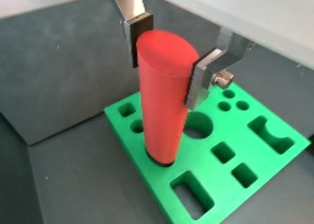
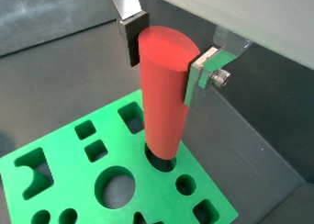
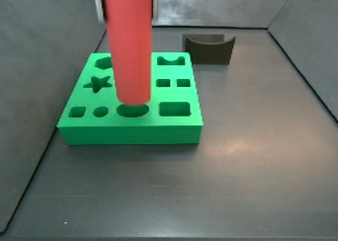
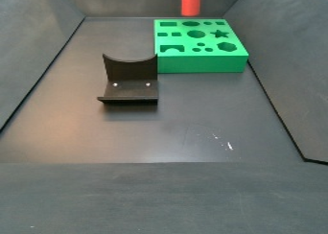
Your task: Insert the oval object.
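Note:
The oval object (image 1: 163, 99) is a tall red post, held upright with its lower end just above a hole of the green block (image 1: 277, 160). My gripper (image 1: 168, 76) is shut on the post's upper end, one pad on each side, just below its flat top. Both wrist views show this grip; the gripper (image 2: 162, 76) holds the post (image 2: 163, 90) over the block (image 2: 153, 177). In a side view the post (image 3: 129, 52) hangs just above a front-row hole. In a side view only the post's lower part (image 4: 190, 0) shows behind the block (image 4: 199, 64); the gripper is out of view there.
The dark fixture (image 4: 128, 81) with a curved notch stands on the floor apart from the block, also in a side view (image 3: 211, 47). The block has several other shaped holes, among them a star (image 3: 98, 84). Dark walls enclose the floor.

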{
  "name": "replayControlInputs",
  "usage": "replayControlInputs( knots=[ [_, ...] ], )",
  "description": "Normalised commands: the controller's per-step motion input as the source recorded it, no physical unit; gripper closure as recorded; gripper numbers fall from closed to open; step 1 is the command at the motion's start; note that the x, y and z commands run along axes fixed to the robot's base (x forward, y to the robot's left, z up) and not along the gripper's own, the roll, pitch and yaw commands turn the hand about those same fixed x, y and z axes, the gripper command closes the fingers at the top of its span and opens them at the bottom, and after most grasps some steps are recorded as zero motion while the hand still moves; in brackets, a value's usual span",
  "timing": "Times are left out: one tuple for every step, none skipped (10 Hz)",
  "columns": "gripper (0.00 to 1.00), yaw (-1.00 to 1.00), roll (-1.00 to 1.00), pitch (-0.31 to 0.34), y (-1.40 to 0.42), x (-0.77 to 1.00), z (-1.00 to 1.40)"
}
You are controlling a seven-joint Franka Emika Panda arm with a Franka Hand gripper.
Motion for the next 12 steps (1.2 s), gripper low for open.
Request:
replayControlInputs(
  knots=[
    [1.00, 0.15, 0.18, 0.000, 0.00, -0.05, -0.26],
    [1.00, 0.16, 0.17, 0.000, 0.04, -0.04, -0.25],
    [1.00, 0.15, 0.12, 0.000, 0.00, -0.06, -0.29],
    [1.00, 0.03, 0.00, 0.000, -0.05, 0.00, -0.38],
    [1.00, 0.00, 0.05, 0.000, -0.10, 0.06, -0.43],
    [1.00, 0.00, 0.01, 0.000, -0.10, 0.15, -0.45],
    [1.00, -0.01, 0.00, 0.000, -0.04, 0.32, -0.43],
    [1.00, -0.07, 0.00, 0.000, 0.00, 0.34, -0.47],
    [1.00, -0.10, -0.01, -0.029, 0.00, 0.13, -0.47],
    [1.00, -0.06, -0.04, -0.099, 0.00, 0.00, -0.39],
    [1.00, 0.00, -0.03, -0.081, 0.02, -0.05, -0.24],
    [1.00, 0.00, -0.06, -0.107, 0.03, -0.07, -0.25]
  ],
)
